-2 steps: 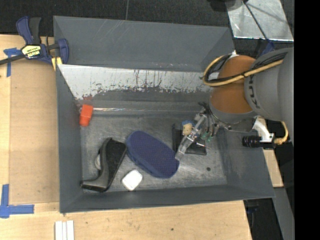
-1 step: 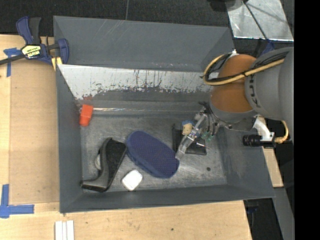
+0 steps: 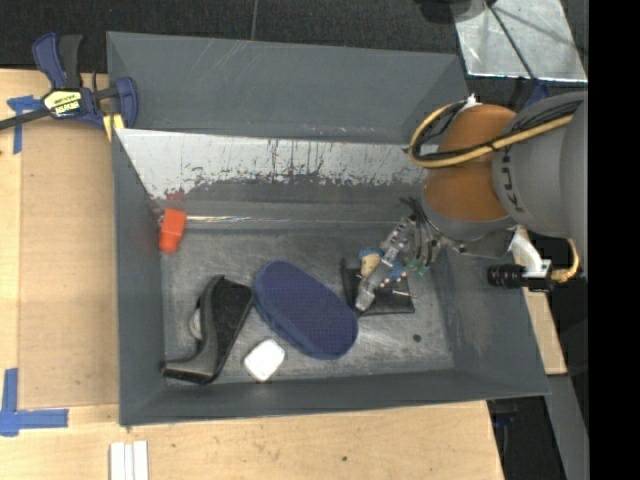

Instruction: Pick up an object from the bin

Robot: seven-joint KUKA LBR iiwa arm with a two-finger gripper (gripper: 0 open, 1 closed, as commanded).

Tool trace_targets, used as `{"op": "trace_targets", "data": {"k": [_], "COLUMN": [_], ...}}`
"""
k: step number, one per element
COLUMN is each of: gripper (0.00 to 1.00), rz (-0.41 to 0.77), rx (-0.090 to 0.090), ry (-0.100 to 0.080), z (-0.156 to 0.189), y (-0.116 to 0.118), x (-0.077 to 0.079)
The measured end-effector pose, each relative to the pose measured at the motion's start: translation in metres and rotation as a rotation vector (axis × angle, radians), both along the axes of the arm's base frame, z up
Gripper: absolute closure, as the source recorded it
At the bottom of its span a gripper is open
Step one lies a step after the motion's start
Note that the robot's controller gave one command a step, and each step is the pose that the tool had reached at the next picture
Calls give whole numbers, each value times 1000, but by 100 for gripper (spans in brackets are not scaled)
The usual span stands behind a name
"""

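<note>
In the grey metal bin (image 3: 300, 88), a blue oval case (image 3: 303, 309) lies mid-floor and a black angled object (image 3: 215, 328) sits toward the front-left corner; both look bulky to take hold of. The gripper (image 3: 385, 268) hangs low over a small flat black piece (image 3: 398, 303) on the right half of the floor, just beside the case, and how wide it stands cannot be told. That piece looks light, stiff and thin, probably best pinched across its narrow edges; the white block (image 3: 264, 359) and orange piece (image 3: 172, 230) look easier still.
</note>
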State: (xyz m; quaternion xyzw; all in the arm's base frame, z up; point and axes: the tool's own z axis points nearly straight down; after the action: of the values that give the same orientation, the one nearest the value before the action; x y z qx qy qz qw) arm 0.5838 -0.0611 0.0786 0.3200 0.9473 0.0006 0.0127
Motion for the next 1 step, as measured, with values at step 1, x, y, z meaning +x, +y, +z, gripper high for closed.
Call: {"op": "trace_targets", "data": {"k": [1], "gripper": [100], "rz": [3], "rx": [5], "ry": [14], "z": [63], "y": [-1], "x": [3]}}
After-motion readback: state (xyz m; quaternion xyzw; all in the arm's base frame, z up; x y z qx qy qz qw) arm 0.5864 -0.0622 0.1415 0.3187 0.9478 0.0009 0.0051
